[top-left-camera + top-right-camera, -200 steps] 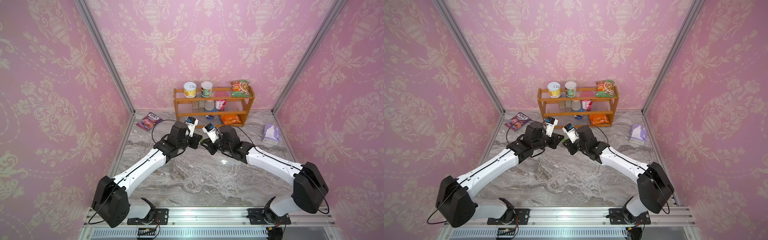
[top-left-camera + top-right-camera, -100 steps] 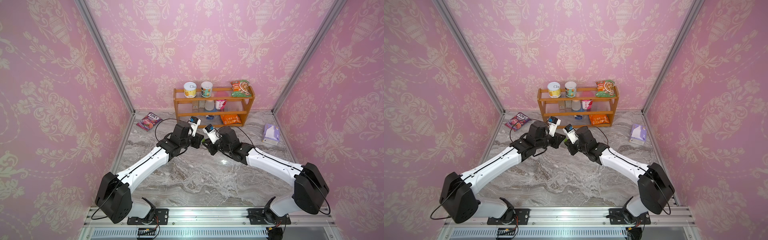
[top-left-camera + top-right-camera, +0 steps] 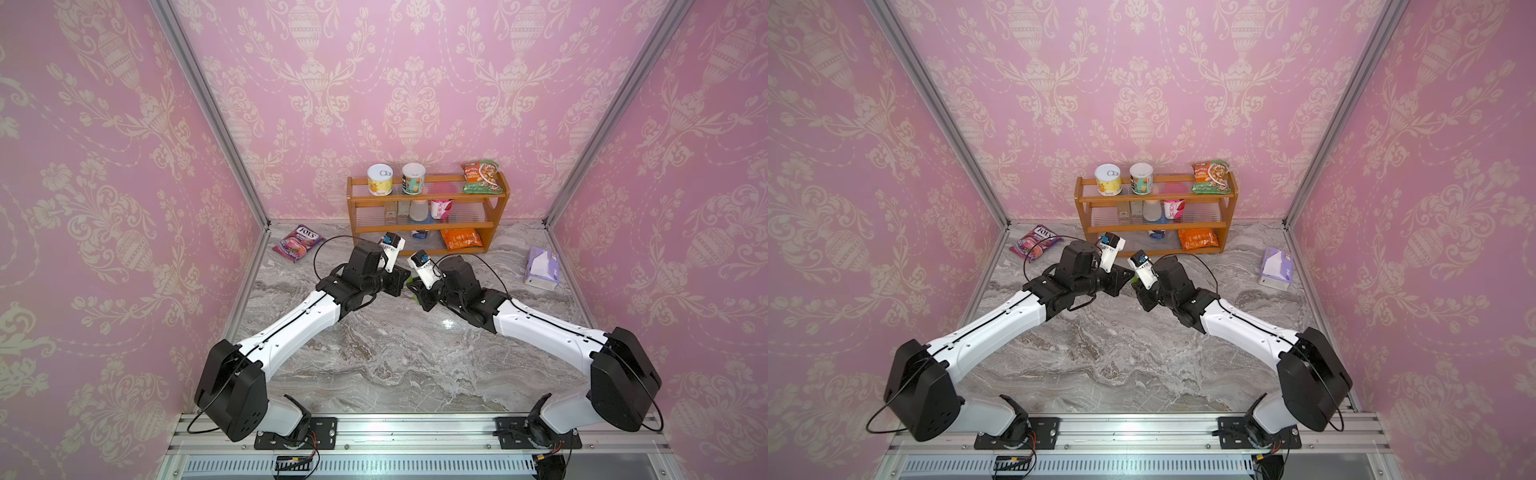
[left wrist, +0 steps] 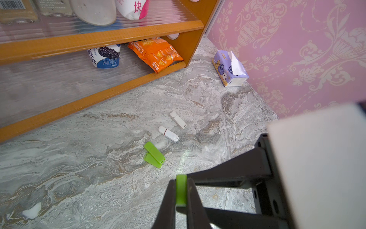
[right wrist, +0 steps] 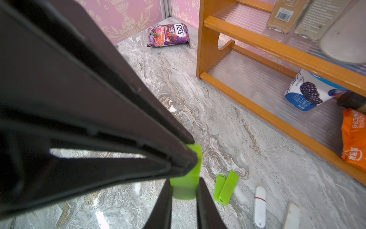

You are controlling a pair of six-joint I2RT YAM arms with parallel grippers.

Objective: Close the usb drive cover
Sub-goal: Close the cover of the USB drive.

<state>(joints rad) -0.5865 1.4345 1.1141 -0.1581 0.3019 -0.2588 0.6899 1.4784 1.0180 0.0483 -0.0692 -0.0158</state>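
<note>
A grey marble table [image 3: 374, 357] is filling the pink-walled booth. A wooden shelf [image 3: 496, 208] is standing at its far edge, with a tissue pack [image 3: 542, 270] lying far right and a candy bag [image 3: 297, 242] far left. Two white arms are leaning inward, meeting tip to tip near the shelf. The left gripper [image 4: 181, 183] is clenching one end of a green usb drive [image 5: 186, 188], held off the table, while the right gripper [image 3: 416, 288] is grasping the other end. Its long axis is running left to right between them, so closing it looks like a straight push together. On the table nearby, two spare green drives [image 4: 154, 155] and two white drives [image 4: 168, 134] are lying apart from the fingers.
</note>
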